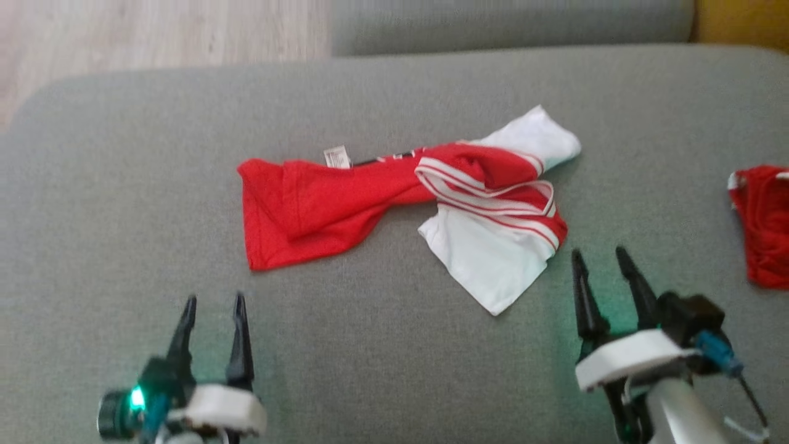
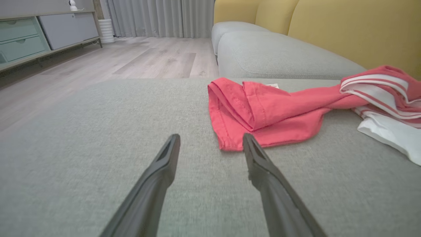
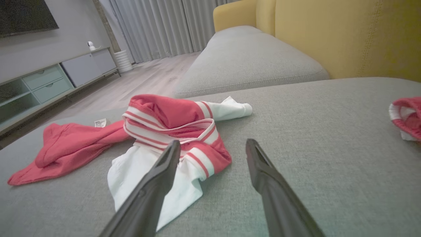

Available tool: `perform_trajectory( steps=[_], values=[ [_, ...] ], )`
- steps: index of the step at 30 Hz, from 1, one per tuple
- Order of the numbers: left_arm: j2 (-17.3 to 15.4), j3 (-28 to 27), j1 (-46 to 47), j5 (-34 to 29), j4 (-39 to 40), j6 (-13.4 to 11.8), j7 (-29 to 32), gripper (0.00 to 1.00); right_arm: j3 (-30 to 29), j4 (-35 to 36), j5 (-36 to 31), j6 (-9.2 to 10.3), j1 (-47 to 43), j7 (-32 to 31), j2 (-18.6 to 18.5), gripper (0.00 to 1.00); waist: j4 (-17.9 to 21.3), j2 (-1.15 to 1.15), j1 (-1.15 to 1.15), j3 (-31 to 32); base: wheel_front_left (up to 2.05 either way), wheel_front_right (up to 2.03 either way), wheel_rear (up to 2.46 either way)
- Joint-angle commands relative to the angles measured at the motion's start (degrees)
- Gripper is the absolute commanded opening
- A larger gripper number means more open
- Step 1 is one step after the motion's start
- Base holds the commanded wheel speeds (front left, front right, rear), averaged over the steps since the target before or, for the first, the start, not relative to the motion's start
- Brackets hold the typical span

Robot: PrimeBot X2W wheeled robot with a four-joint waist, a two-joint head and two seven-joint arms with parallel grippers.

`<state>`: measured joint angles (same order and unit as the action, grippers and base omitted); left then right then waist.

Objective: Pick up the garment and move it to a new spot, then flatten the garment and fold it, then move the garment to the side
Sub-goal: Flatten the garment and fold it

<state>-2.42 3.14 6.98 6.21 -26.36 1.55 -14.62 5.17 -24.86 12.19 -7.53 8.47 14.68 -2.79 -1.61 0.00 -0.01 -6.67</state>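
Garment (image 1: 370,203) lies crumpled on cushion (image 1: 123,185); left gripper (image 1: 215,298) and right gripper (image 1: 598,251) both spread wide, empty, near side.

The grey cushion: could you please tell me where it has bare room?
Bare: the cushion left of the garment; the front strip between left pincer and right pincer; a narrower gap between garment and the red cloth at right. Crowded: the middle.

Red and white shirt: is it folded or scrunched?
Scrunched: the shirt lies twisted and bunched on the grey cushion, not flat.
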Motion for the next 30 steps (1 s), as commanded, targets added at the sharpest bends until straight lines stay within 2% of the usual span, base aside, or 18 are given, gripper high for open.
perform_trajectory(
  steps=[1, 8, 20, 26, 30],
  values=[
    [-0.49, -1.16, -0.78, -0.11, 2.83, -0.69, -0.38, 1.00, 1.24, 1.05, -1.29, 0.04, -0.37, 0.32, -0.09, 1.00, 0.00, 0.00, 0.01, 3.06, 0.00, 0.00, 0.00],
    [-0.47, -0.11, -7.60, -0.81, 5.77, -1.66, -0.38, 1.00, 1.67, -0.73, -2.61, 0.04, -3.70, 0.32, -0.09, 1.00, 0.09, 0.00, 0.01, 6.45, 0.00, 0.00, 0.00],
    [-0.46, 1.54, -7.75, -0.03, 5.84, -2.12, -0.38, 1.00, 3.45, -2.30, -1.93, 0.04, -3.47, 0.32, -0.09, 1.00, -0.53, 0.00, 0.01, 6.30, 0.00, 0.00, 0.00],
    [-0.46, 3.29, -7.20, 0.82, 5.40, -1.73, -0.38, 1.00, 12.52, -10.23, 6.97, 0.04, -1.25, 0.32, -0.09, 1.00, -2.42, 0.00, 0.01, 5.25, 0.00, 0.00, 0.00],
    [-0.46, 4.45, -6.87, 1.12, 5.16, -1.57, -0.38, 1.00, 15.89, -13.81, 9.57, 0.04, 0.83, 0.32, -0.09, 1.00, -3.74, 0.00, 0.01, 4.60, 0.00, 0.00, 0.00]
  ],
)
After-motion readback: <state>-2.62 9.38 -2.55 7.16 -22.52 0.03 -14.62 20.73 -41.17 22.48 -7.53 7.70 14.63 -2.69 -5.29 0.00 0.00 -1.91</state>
